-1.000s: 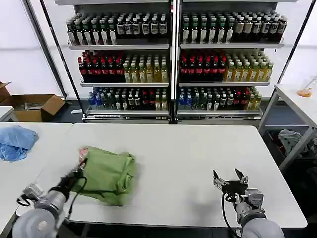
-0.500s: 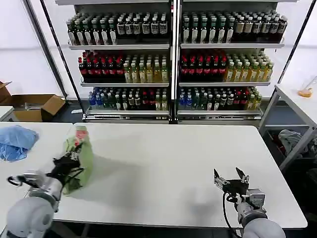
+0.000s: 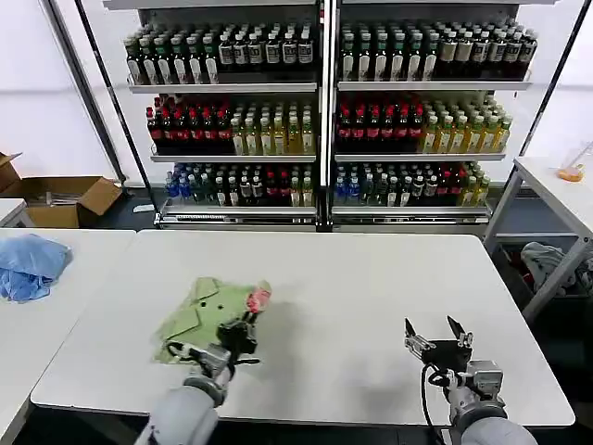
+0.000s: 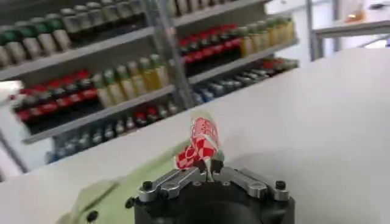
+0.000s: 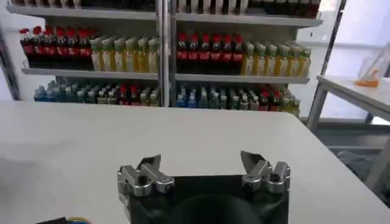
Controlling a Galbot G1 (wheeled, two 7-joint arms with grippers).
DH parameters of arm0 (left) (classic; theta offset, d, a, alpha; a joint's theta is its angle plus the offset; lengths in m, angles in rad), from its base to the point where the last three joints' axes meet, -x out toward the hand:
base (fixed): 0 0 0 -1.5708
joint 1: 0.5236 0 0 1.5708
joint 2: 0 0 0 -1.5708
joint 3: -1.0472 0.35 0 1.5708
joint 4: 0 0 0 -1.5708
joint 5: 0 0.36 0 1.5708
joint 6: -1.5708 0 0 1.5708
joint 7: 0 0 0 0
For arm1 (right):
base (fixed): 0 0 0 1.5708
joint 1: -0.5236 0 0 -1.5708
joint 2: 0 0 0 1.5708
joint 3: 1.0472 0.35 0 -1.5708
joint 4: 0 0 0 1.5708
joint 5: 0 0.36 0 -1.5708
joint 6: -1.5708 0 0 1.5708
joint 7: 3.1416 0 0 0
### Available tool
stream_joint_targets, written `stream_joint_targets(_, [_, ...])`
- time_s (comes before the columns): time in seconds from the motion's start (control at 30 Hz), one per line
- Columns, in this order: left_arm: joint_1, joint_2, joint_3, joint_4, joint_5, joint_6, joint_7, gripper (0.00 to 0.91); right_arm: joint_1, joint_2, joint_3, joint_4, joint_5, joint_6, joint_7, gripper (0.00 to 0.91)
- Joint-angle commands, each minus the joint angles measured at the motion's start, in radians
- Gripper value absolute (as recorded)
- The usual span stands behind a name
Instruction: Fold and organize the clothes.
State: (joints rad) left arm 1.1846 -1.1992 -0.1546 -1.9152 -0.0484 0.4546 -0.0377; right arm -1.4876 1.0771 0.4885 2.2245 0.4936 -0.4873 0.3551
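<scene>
One green shirt [image 3: 199, 318] lies on the white table [image 3: 371, 297] near its front left edge. The left gripper [image 3: 243, 326] pinches the shirt's red-and-white patch [image 4: 200, 143]. The right gripper [image 3: 435, 340], fingers spread wide, hovers at the front right.

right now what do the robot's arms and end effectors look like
Both arms have rounded light grey shells ending in black wrist housings. The left end effector and the right end effector each have silver metal finger mounts with dark screws and dark tips. A black cable loops beside each wrist in the head view.
</scene>
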Motion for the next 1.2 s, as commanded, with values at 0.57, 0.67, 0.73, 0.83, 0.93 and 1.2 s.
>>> stream_joint_targets(0.57, [-0.169, -0.208, 0.242, 0.134, -0.306, -0.281, -0.201, 0.907, 0.072, 0.021, -0.056, -0.033, 0.006, 0.006, -0.003, 0.907])
stream_joint_targets(0.67, [-0.106, -0.188, 0.139, 0.060, -0.316, -0.310, -0.189, 0.907, 0.123, 0.033, -0.096, -0.076, 0.054, 0.020, -0.003, 0.907])
stream_joint_targets(0.73, [-0.071, -0.151, 0.065, 0.025, -0.313, -0.331, -0.171, 0.907, 0.174, 0.045, -0.142, -0.105, 0.093, 0.026, 0.002, 0.907])
stream_joint_targets(0.83, [0.012, -0.095, -0.043, -0.037, -0.323, -0.348, -0.163, 0.907, 0.251, 0.077, -0.225, -0.163, 0.136, 0.038, 0.013, 0.907])
stream_joint_targets(0.93, [0.097, -0.053, -0.170, -0.091, -0.344, -0.361, -0.163, 0.907, 0.308, 0.116, -0.289, -0.225, 0.178, 0.048, 0.028, 0.907])
stream_joint_targets(1.2, [0.256, -0.053, -0.345, -0.178, -0.358, -0.376, -0.167, 0.907, 0.375, 0.203, -0.368, -0.365, 0.226, 0.049, 0.036, 0.907])
